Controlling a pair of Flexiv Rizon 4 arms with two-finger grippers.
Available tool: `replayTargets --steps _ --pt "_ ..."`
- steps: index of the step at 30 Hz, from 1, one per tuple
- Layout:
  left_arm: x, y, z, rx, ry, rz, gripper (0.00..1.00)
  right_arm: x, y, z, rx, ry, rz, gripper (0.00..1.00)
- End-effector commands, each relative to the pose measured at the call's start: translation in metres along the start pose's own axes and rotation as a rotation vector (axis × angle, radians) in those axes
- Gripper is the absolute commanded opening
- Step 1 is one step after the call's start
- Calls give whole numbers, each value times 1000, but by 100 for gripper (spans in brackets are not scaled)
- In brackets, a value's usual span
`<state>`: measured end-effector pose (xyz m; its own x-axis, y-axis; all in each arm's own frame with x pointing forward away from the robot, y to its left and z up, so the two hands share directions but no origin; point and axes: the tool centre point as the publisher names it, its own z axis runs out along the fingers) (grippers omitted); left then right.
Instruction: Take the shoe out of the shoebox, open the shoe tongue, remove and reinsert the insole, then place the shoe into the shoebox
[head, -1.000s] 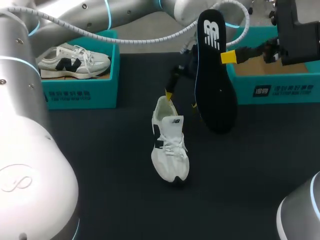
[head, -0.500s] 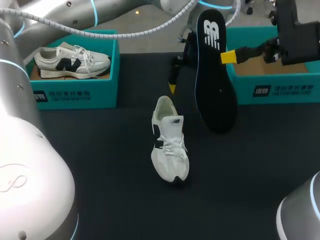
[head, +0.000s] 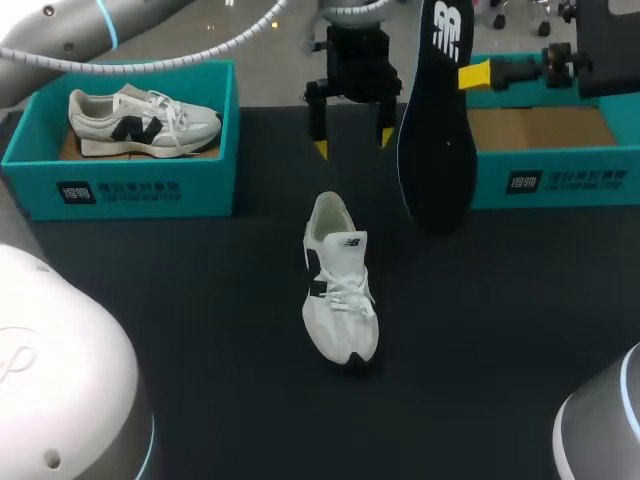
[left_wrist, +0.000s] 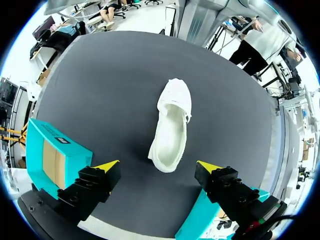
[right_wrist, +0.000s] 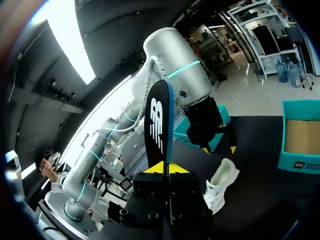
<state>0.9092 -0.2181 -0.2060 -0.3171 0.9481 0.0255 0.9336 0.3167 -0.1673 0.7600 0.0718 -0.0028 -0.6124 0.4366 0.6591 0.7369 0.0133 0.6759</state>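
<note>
A white shoe lies on the black table, toe toward the front, its opening facing up. My left gripper hangs open above the table behind the heel, touching nothing. In the left wrist view the shoe lies ahead of the open left gripper, apart from it. My right gripper is shut on a black insole, which hangs upright with its tip well above the table, right of the shoe. The right wrist view shows the insole pinched in the right gripper, standing up from it.
A teal shoebox at the back left holds a second white shoe with black markings. Another teal shoebox at the back right shows only its cardboard floor. The left arm's cable loops across the back.
My left gripper has lifted off the shoe's heel and drawn back toward the far edge, still open. The right gripper has raised the insole slightly. The shoe has not moved.
</note>
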Motion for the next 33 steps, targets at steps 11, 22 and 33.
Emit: replayTargets --steps 11,22,33 --pt "48 -27 -76 -100 -561 129 100 -54 16 24 67 -15 317 0" --pt "61 -36 -107 -114 -730 241 100 -71 11 30 134 -24 422 0" --pt "61 -37 -116 -58 -790 288 100 -73 11 30 107 -45 429 0"
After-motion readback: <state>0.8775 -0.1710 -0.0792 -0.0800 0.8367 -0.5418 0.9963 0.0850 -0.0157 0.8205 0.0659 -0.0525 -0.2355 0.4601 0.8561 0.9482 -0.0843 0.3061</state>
